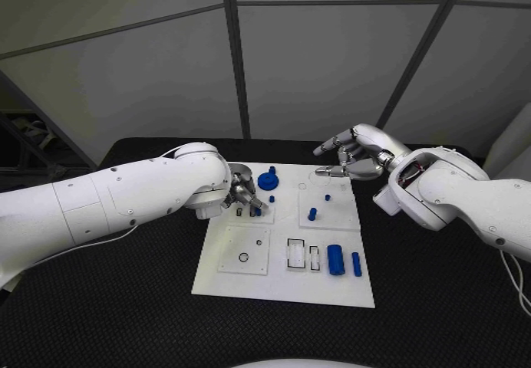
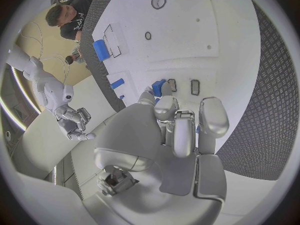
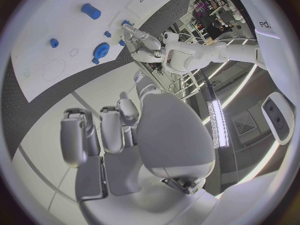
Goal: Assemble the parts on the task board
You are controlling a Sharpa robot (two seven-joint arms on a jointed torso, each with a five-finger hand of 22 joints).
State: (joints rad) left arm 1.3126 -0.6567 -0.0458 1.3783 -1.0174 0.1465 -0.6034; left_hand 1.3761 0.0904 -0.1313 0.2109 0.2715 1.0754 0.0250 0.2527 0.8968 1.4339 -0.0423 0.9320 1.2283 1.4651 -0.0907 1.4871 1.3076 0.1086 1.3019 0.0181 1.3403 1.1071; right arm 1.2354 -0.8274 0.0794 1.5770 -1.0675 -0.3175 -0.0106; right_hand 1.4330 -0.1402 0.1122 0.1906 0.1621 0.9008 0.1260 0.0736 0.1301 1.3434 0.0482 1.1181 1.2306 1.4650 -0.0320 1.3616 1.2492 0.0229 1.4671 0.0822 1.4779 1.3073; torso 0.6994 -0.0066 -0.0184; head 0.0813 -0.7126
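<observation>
The white task board (image 1: 277, 277) lies in the middle of the black table. My left hand (image 1: 243, 192) is low over the board's far left block, fingers curled in. Its fingertips (image 2: 165, 91) seem to pinch a small blue part (image 2: 159, 88) beside two dark slots (image 2: 195, 87). A blue gear (image 1: 268, 182) stands just beyond that hand. My right hand (image 1: 352, 157) hovers over the board's far right corner with fingers (image 3: 112, 127) curled in and nothing in them. Two small blue pegs (image 1: 313, 214) stand on the right block, and two blue cylinders (image 1: 335, 259) lie near the front right.
A black rectangular frame (image 1: 297, 253) and a small ring (image 1: 242, 257) sit on the board's near half. Black matting (image 1: 110, 307) surrounds the board on all sides. Grey partition walls (image 1: 310, 69) stand behind the table.
</observation>
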